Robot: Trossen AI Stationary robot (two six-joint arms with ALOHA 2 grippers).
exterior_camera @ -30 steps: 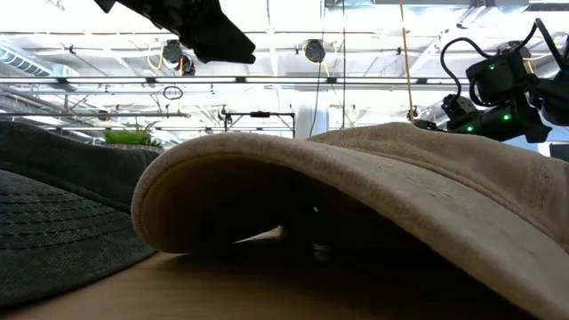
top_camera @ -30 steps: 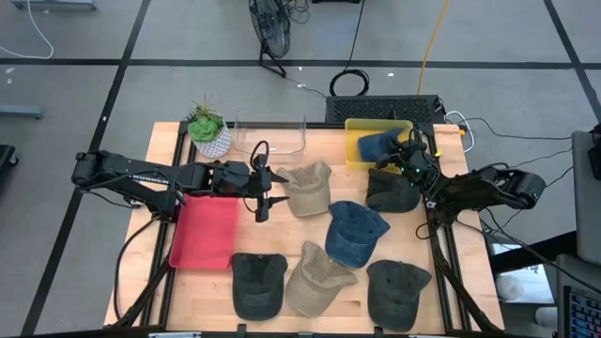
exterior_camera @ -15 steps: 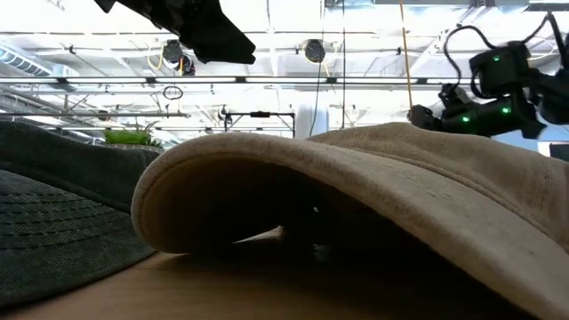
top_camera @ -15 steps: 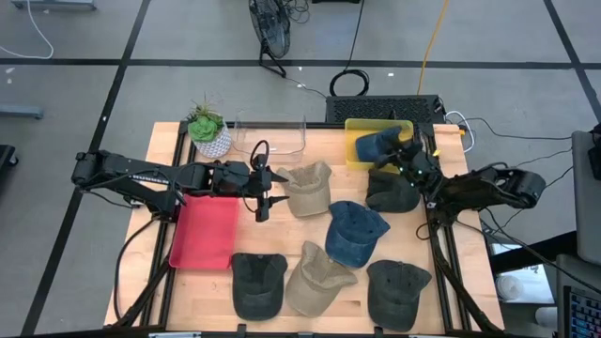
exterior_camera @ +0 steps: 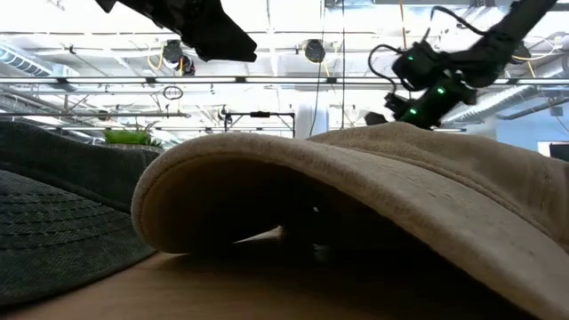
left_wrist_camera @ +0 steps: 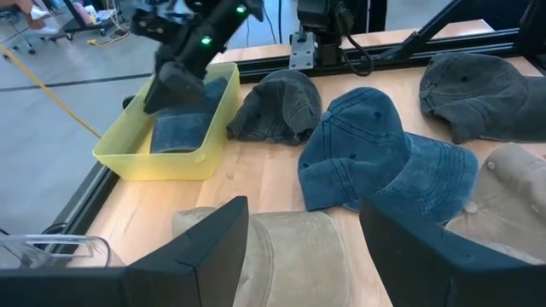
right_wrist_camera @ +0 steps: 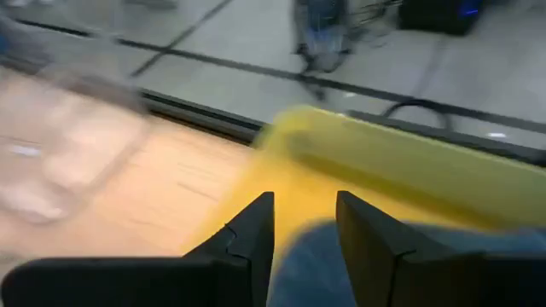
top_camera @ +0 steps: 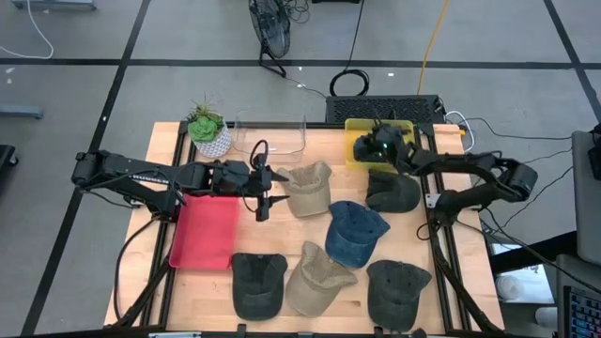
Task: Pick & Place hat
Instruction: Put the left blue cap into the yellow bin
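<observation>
On the wooden table [top_camera: 282, 141], one blue hat [left_wrist_camera: 183, 128] already lies in the yellow bin [top_camera: 355, 150]; the right gripper [right_wrist_camera: 303, 226] hovers over it, fingers parted, empty. Six hats remain (left gripper [top_camera: 266, 192] waits, fingers spread).

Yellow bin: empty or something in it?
Not empty. The yellow bin holds a blue hat, visible inside its walls in the left wrist view; the right tool hangs over it.
</observation>
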